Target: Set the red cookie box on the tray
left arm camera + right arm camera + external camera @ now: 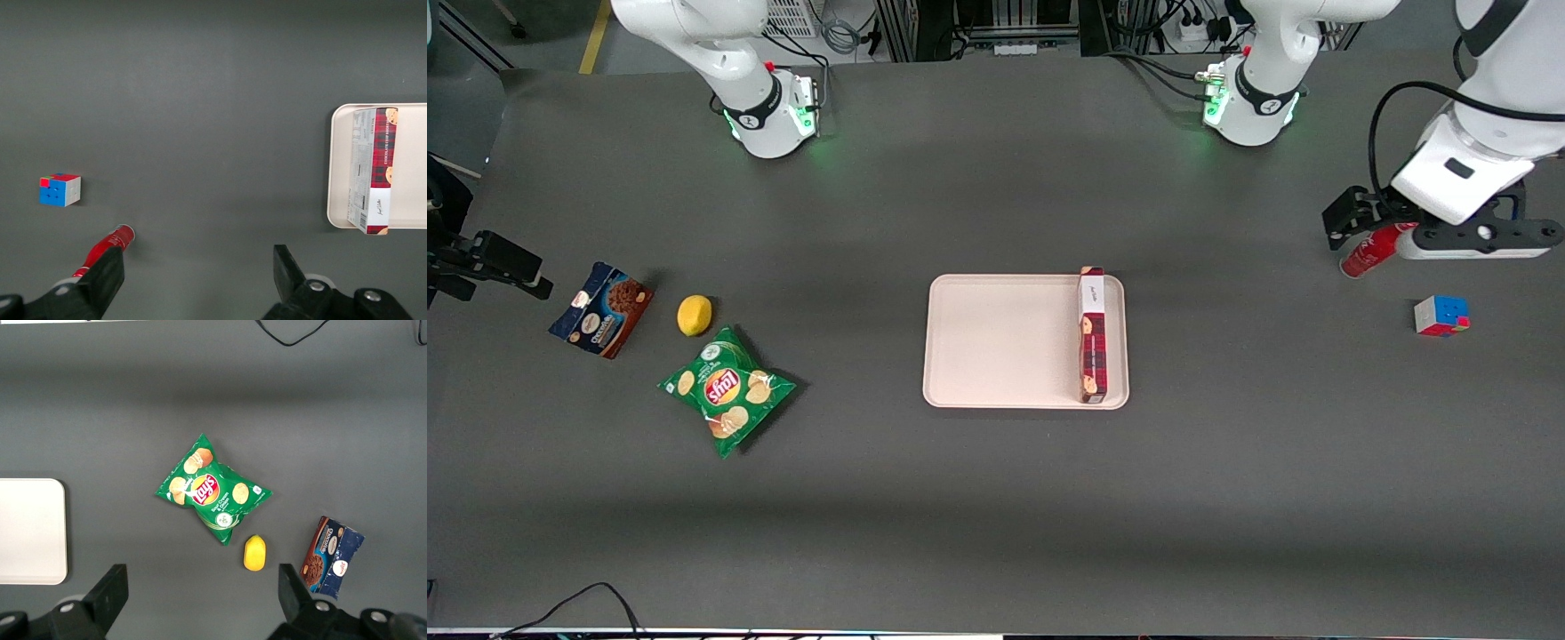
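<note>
The red cookie box (1093, 333) (373, 170) stands on its long narrow side on the pale pink tray (996, 342) (410, 167), along the tray's edge toward the working arm's end, white label end farther from the front camera. My left gripper (1476, 238) (197, 273) hangs above the bare table well toward the working arm's end, away from the tray. It is open with nothing between its fingers, and it touches neither box nor tray.
A red can (1368, 252) (110, 241) lies under the gripper's arm, and a colour cube (1440, 316) (60, 190) sits nearer the front camera. Toward the parked arm's end lie a green chips bag (727, 388), a lemon (694, 315) and a blue-and-brown cookie box (601, 308).
</note>
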